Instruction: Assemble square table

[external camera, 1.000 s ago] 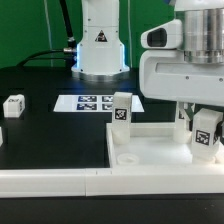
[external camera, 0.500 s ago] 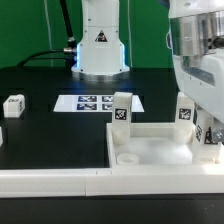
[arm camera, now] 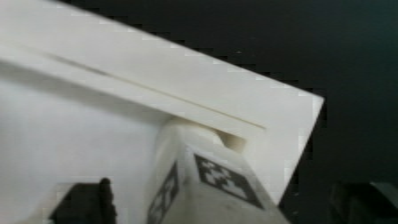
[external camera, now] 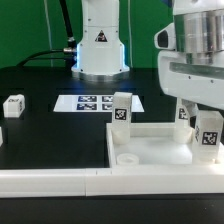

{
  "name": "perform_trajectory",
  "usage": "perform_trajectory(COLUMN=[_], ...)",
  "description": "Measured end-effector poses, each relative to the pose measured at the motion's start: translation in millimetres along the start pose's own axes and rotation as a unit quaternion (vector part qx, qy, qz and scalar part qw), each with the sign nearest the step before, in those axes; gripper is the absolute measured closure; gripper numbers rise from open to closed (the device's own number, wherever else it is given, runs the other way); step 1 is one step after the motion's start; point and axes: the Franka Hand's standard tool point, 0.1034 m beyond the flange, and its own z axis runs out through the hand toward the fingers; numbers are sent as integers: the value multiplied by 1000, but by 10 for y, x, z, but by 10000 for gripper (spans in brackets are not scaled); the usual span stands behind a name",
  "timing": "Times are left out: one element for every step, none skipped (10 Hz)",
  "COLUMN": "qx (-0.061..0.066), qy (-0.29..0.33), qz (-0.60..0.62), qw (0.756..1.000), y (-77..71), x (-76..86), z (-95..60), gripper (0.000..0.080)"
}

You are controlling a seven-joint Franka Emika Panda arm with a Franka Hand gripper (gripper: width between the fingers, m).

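Observation:
The white square slab (external camera: pixel 160 150) lies at the exterior view's right, behind the front wall. One tagged leg (external camera: pixel 121 110) stands at its far left corner and another (external camera: pixel 185 110) stands further back on the right. My gripper (external camera: pixel 207 128) hangs over the slab's right corner, around a third tagged leg (external camera: pixel 208 137) that stands upright there. In the wrist view that leg (arm camera: pixel 214 180) sits between my dark fingers (arm camera: pixel 89 200), with a gap on each side, above the slab (arm camera: pixel 107 110). My gripper (arm camera: pixel 222 208) looks open. A fourth leg (external camera: pixel 13 105) lies loose at the left.
The marker board (external camera: pixel 92 102) lies flat behind the slab, in front of the robot base (external camera: pixel 100 45). The long white L-shaped wall (external camera: pixel 55 180) runs along the front edge. Black tabletop (external camera: pixel 50 135) lies between the loose leg and the slab.
The hand turned about the upright leg half a second ago and has turned partway back. The leg stays at the slab's right corner. It has turned too; nothing else has moved.

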Motion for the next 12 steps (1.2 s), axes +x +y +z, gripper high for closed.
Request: perform_trajectory(qx=[0, 0, 0, -6, -21, -27, -28, -28, -28, -28, -27, -31], qy=[0, 0, 1, 2, 6, 15, 16, 16, 16, 16, 16, 16], qz=[-22, -47, -92, -145, -218, -302, -336, -326, -321, -321, -288, -247], qw=[1000, 999, 996, 989, 976, 953, 941, 945, 947, 947, 957, 969], y=[4, 5, 7, 8, -9, -36, -29, -29, -29, -28, -30, 7], x=[5, 7, 11, 13, 11, 32, 35, 35, 35, 36, 29, 51], z=[4, 5, 4, 0, -27, -50, -41, -40, -40, -40, -39, -30], gripper=[170, 153, 153, 150, 150, 150, 150, 150, 169, 339, 339, 502])
